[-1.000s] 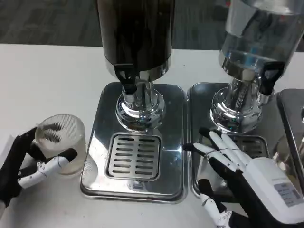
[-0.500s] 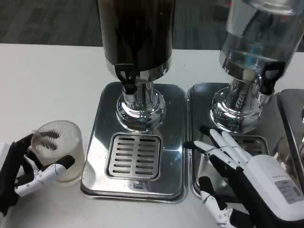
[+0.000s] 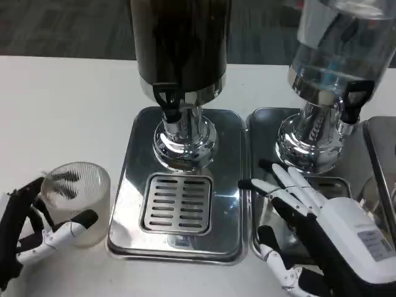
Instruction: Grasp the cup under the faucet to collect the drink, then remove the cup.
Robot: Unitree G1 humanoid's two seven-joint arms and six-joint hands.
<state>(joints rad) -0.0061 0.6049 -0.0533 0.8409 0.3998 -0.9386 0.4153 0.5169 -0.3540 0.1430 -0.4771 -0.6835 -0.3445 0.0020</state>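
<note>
A clear ribbed cup [image 3: 78, 199] stands on the white table, left of the drip tray [image 3: 133, 185] and away from the black faucet [image 3: 169, 103] of the dark drink dispenser [image 3: 179, 43]. My left hand [image 3: 34, 226] wraps the cup from the lower left, its thumb against the cup's front and its dark fingers at the left side. My right hand [image 3: 315, 226] hovers over the right-hand tray [image 3: 263, 133] with fingers spread and nothing in it. I cannot tell what the cup contains.
A slotted grate [image 3: 178, 204] sits in the drip tray below the faucet. A second dispenser with a clear tank [image 3: 340, 49] and its own black tap [image 3: 351, 99] stands at the right. A further metal tray edge [image 3: 383, 154] lies far right.
The camera has shifted slightly. The cup and my left hand have drifted a little toward the table's near left edge, farther from the tray. My right hand has barely moved.
</note>
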